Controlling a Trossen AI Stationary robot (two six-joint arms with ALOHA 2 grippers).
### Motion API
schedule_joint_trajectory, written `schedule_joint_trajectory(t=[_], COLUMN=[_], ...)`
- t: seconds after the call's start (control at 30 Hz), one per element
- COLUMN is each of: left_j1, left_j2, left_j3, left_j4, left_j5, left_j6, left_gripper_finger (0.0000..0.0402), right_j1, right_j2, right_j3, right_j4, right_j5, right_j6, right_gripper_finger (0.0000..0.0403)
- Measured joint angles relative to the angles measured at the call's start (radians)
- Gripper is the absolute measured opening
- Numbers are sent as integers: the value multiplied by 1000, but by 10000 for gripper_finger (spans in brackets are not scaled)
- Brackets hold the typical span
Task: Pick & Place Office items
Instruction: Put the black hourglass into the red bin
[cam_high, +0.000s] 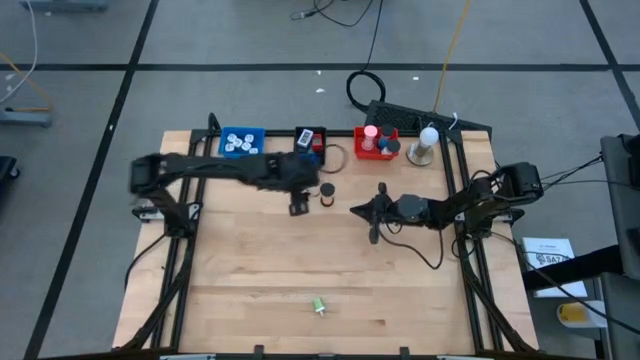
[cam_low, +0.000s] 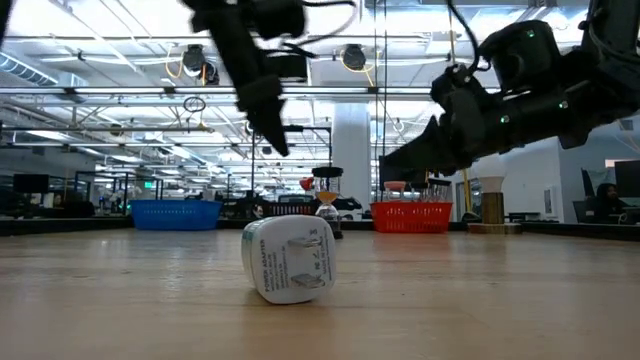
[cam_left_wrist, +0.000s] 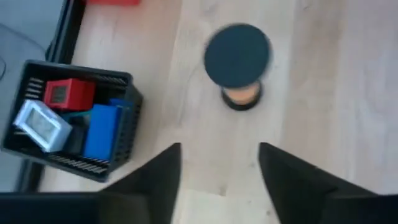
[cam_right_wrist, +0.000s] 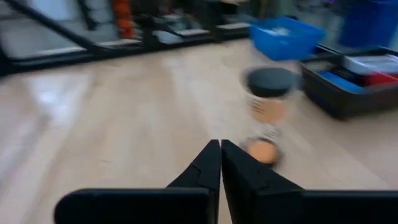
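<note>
Low view: rounded white plastic adapter (cam_low: 288, 258)

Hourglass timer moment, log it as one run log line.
left gripper: open, above hourglass timer | right gripper: shut, nearby | black tray: beside timer

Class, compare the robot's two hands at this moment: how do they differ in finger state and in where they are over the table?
The left hand has its fingers spread apart; the right hand has its fingers pressed together. The left hand hangs by the black tray at the table's back edge; the right hand sits nearer the table's middle. Both are dark, hold nothing, and have the black-capped cylinder ahead of them.
</note>
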Motion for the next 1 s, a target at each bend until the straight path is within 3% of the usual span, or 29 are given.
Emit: schedule_joint_trajectory(t=[0.13,0.23,0.37,0.47,0.7,1.0], left_j1=[-12,-11,-9,-8,-6,-6], left_j2=[-206,-306,-343,-345,-345,-346], left_j3=[-340,-547,-710,-852,-1083,-1119], left_j4=[399,689,829,1088,1581,1639], left_j5=[81,112,53,33,86,80], left_j6=[-12,-145,-231,-233,-168,-158], left_gripper_finger=[147,101,47,8,20,21], right_j1=[-25,-49,-80,-96,-101,-148], right_j2=[0,-1,-5,-5,-5,12], right_j3=[14,83,249,396,670,816], right_j4=[-67,-201,-566,-861,-1310,-1347], right_j5=[32,28,28,37,131,-28], right_j6=[41,81,128,121,78,62], right_gripper_finger=[29,46,75,107,213,328])
